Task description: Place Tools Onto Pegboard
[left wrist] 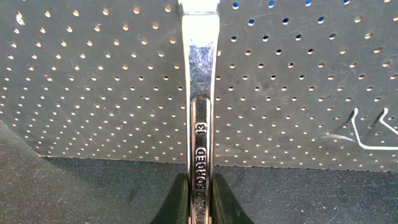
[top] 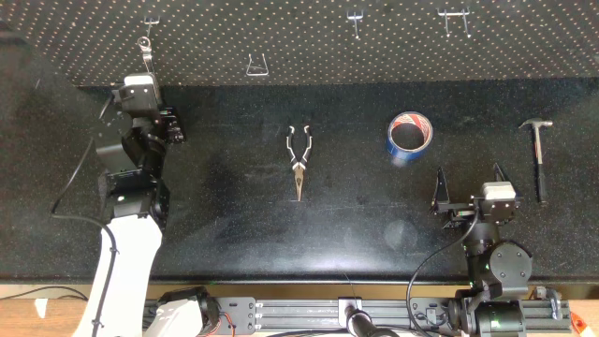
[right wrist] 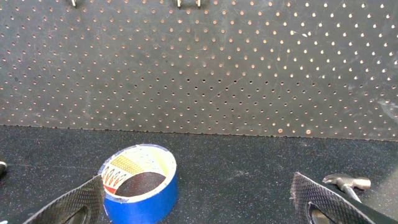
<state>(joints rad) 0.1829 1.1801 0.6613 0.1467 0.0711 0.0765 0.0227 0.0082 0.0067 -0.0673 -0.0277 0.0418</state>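
My left gripper [top: 147, 79] is up against the pegboard [top: 309, 42] at the far left, shut on a chrome wrench [left wrist: 202, 93]. The wrench stands upright between the black fingers [left wrist: 179, 200], and its ring end [top: 143, 44] lies against the board below a hook [top: 150, 19]. Pliers [top: 299, 159] lie at the middle of the black mat. To their right is a blue tape roll [top: 410, 138], and a hammer [top: 538, 159] lies at the far right. My right gripper [top: 468, 187] stands open near the front, facing the tape roll [right wrist: 140, 180], with the hammer head [right wrist: 347, 182] beside one finger.
More hooks hang on the pegboard: a wire loop [top: 257, 65], a single hook [top: 354, 19] and a double hook [top: 456, 19]. The wire loop [left wrist: 373, 134] also shows beside the wrench. Open mat lies between the pliers and the left arm.
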